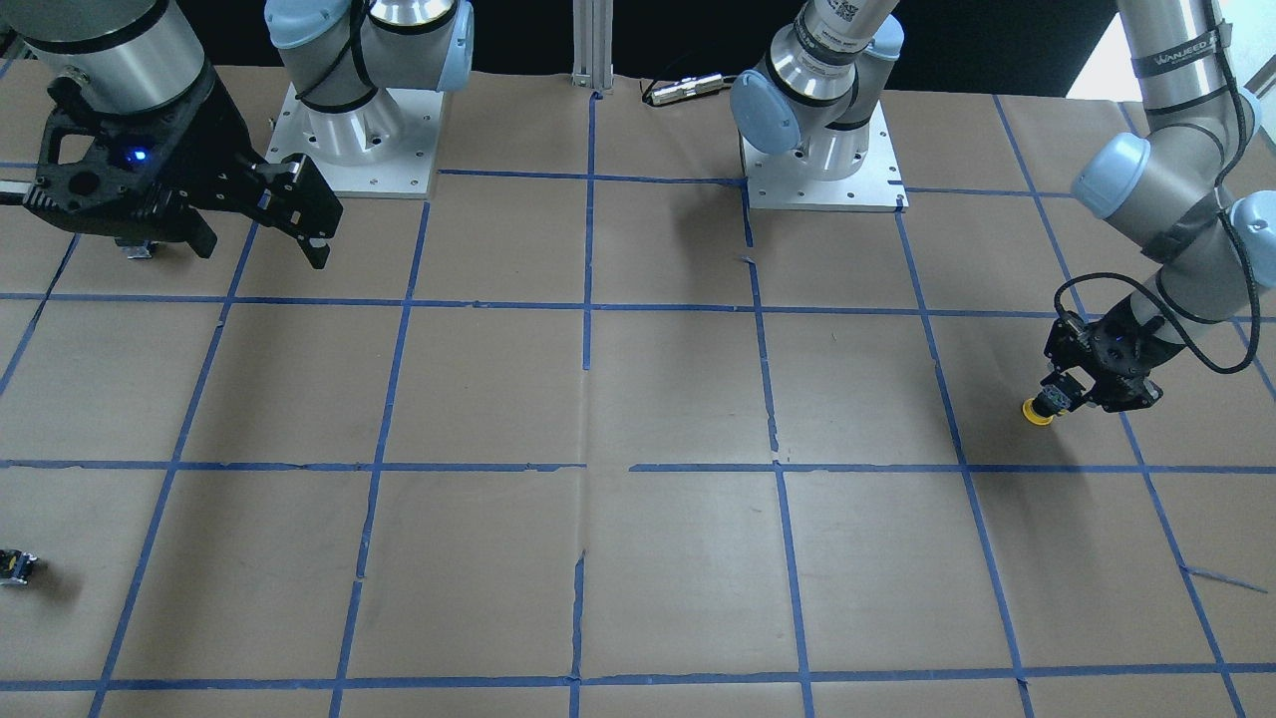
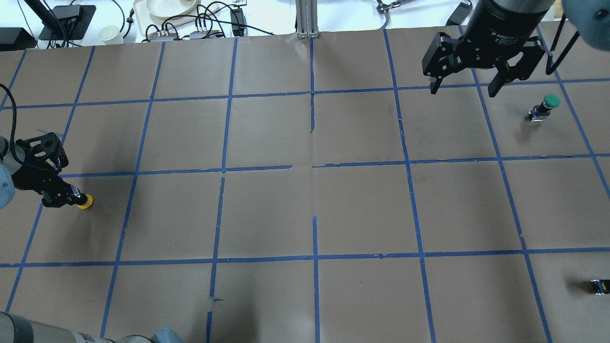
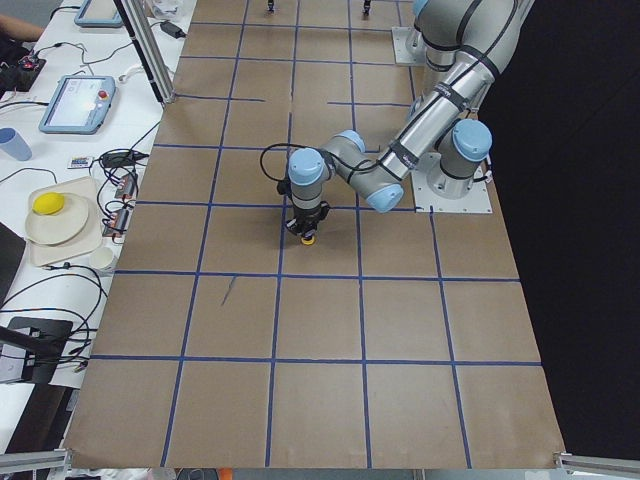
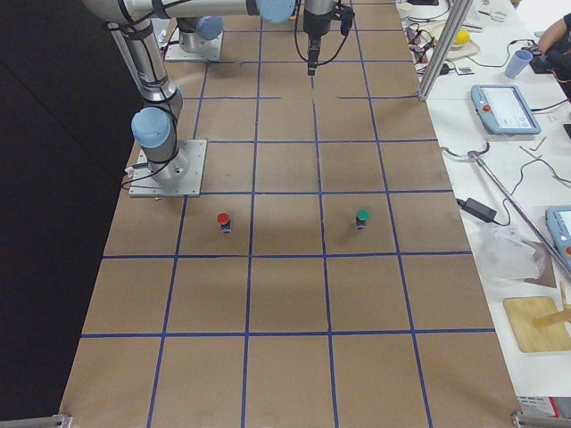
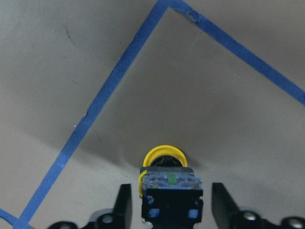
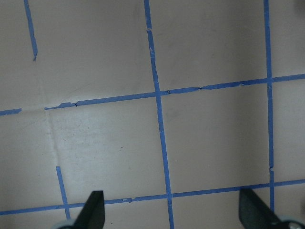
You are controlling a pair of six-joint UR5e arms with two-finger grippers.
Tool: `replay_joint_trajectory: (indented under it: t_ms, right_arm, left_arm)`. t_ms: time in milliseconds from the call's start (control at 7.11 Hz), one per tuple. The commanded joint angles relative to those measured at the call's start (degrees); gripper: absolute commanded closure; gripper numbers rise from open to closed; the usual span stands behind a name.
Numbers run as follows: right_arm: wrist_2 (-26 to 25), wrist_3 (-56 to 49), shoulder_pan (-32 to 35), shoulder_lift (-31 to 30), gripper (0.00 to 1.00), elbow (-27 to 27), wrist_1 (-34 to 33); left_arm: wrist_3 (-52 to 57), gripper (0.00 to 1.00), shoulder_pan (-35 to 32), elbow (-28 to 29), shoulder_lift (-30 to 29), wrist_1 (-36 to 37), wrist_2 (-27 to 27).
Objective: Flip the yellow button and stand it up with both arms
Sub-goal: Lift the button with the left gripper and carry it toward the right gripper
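Note:
The yellow button stands cap-down on the paper near the table's left end, its black-and-grey body pointing up. It also shows in the overhead view and in the left wrist view. My left gripper is low over it. Its fingers straddle the body with a small gap on each side, so it is open. My right gripper hangs high over the far right of the table, wide open and empty, with only taped paper under it.
A green-capped button stands at the far right. A red-capped button stands near the right arm's base. Blue tape lines grid the brown paper.

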Motion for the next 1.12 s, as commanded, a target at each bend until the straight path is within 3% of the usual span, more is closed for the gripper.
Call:
replay_joint_trajectory:
  t_ms: [0,141,562,703,984]
  right_arm:
    - [0.0,0.0,0.0,0.0,0.0,0.0,0.0]
    - [0.17,-0.09,0.0,0.0,0.0,0.0,0.0]
    - [0.79,-1.4,-4.64,-0.17,0.0,-1.14,0.52]
    - [1.23,-1.67,-4.92,-0.18,0.0,-1.66,1.57]
    - [8.21,-1.76,-9.8,-0.26,0.0,-2.64,18.8]
  left_arm:
    - [-1.03,0.89,-0.52,0.8,1.02,-0.97,-2.3]
    - [-2.78,0.89,-0.61,2.46,0.76,-5.77,-5.37]
    - [-6.73,0.89,-1.83,6.69,4.44,-25.35,-23.54]
    - [-12.5,0.89,-3.06,6.69,5.15,-30.98,-29.85]
    - [-15.71,0.89,-7.7,6.69,6.99,-46.17,-46.72]
